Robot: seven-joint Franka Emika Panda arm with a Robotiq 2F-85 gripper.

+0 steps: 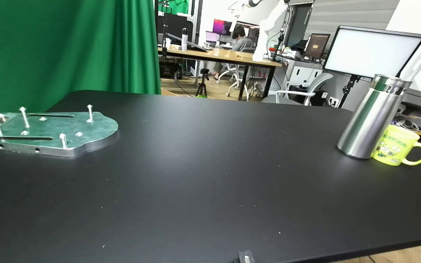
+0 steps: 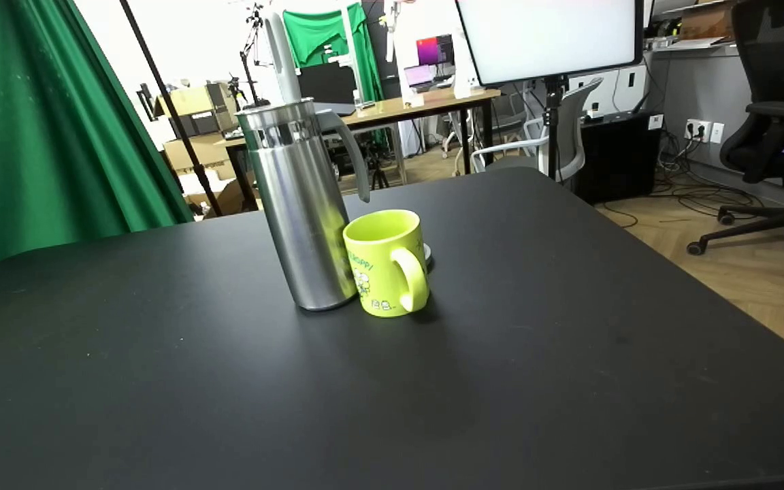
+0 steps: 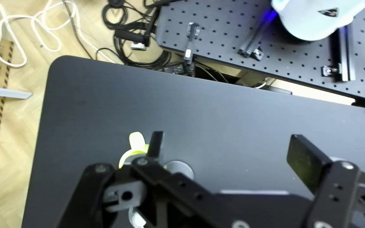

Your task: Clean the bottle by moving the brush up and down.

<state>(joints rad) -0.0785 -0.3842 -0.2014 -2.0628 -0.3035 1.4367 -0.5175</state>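
You're in robotics lab, part office. Wrist view shows you perforated mounting plate (image 3: 290, 63) at upper right, white robot body (image 3: 309, 27) at top edge. In an exterior view you get white robot arm (image 1: 266, 27) on wood-topped table (image 1: 228, 56), top right of centre; metal plate (image 1: 64, 126) with upright bolts (image 1: 24, 117) at left edge; small tripod (image 1: 203, 82), upper centre; person (image 1: 242, 43) seated near lit monitors (image 1: 218, 27). Green curtain (image 1: 64, 47), upper left in both exterior views. Mesh-backed office swivel chair (image 2: 783, 82) in an exterior view, upper right.

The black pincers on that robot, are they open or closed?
Open: in the wrist view, the gripper has its fingers wide apart, the black table showing between them, nothing held.
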